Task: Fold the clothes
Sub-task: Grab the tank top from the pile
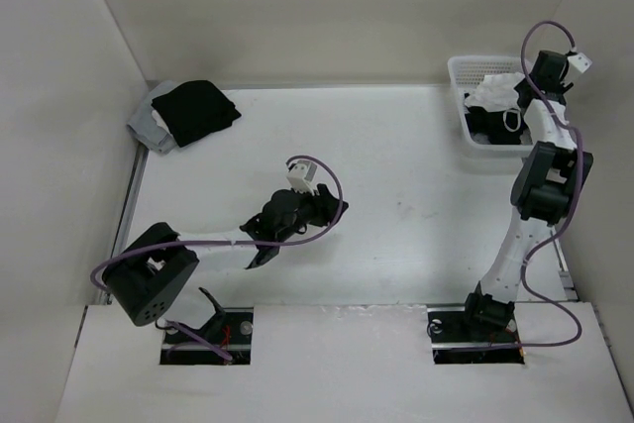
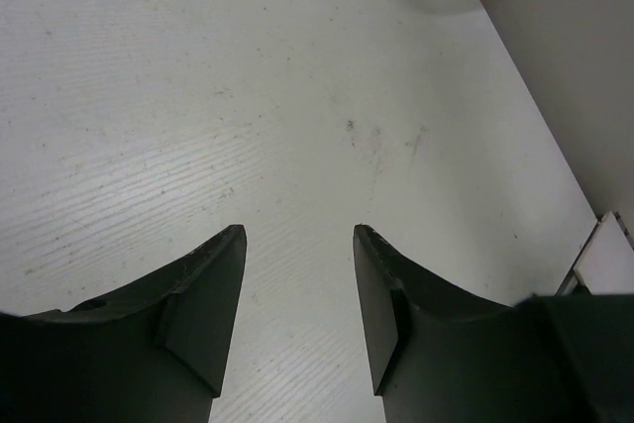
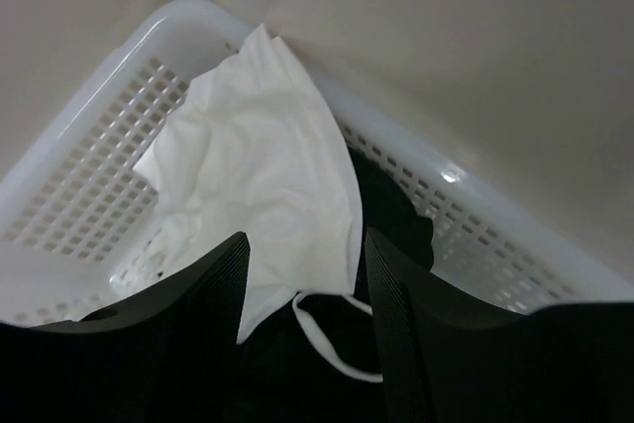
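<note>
In basket, far right corner of worktop: camisole, white, crumpled, heaped over a dark garment and pushed up against the rim. Not yet out, not yet laid flat. Its folding not begun, by the look of it.

Over the basket: right gripper, fingers spread, pinching nothing. White cloth seen through the gap, just past the tips. Cannot tell whether touching fabric.

Over bare worktop, well apart from the basket: left gripper, fingers spread likewise, nothing between.

Handling, as judgement only:
- Thin, light, limp. Likely to sag and bunch once lifted.
- Liable to cling to the dark garment beneath and drag it along.
- No breakage risk, but some risk of snagging a strap on the basket lattice.
- Strap loop low, near the right fingers: narrow, a poor hold, apt to slip or stretch.
- Better to pinch a fold of body cloth at the high bunched part near the rim, white layer only.
- Then lift straight up, clear of the walls, and carry to open worktop.
- For spreading, probably one corner per gripper.

Also on worktop, far left corner: black garment on grey cloth. Part of this job, already folded.
</note>
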